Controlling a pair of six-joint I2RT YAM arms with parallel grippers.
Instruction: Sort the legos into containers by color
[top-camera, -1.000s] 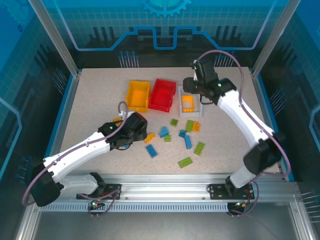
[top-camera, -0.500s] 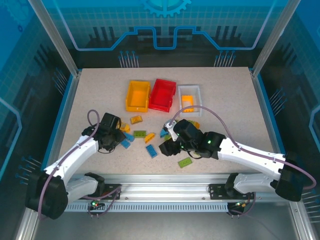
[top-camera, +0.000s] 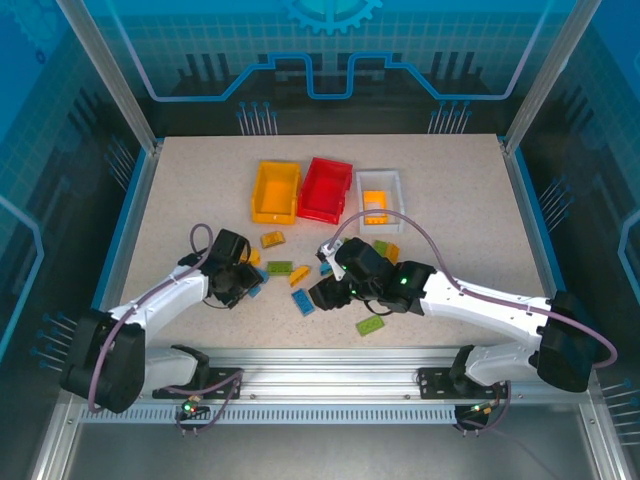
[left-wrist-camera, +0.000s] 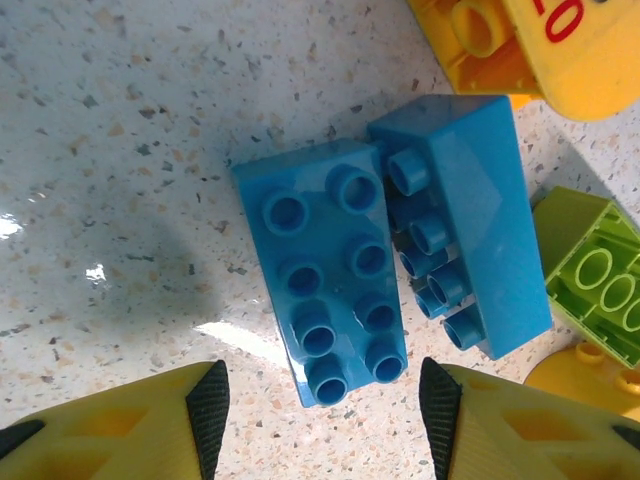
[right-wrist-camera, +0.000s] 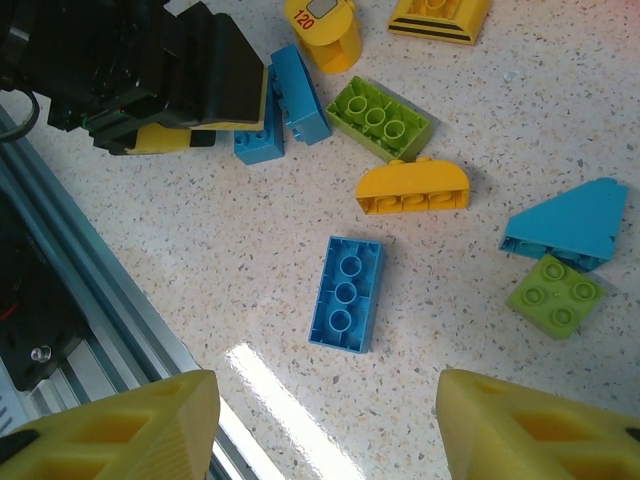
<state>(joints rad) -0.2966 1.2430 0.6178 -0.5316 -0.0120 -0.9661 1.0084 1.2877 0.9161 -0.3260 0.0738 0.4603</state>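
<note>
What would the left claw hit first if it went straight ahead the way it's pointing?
Most likely the blue eight-stud brick, lying studs-up straight ahead of the open left claw. How far off it is, I can't tell.

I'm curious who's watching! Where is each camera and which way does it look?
Top: above and behind the arms, looking down at the table; both arms show.
Left wrist: on the left arm, facing down at two blue bricks; left claw at the bottom.
Right wrist: on the right arm, facing down at scattered bricks; right claw at bottom corners.
Shared: both wrists see those blue bricks.
</note>
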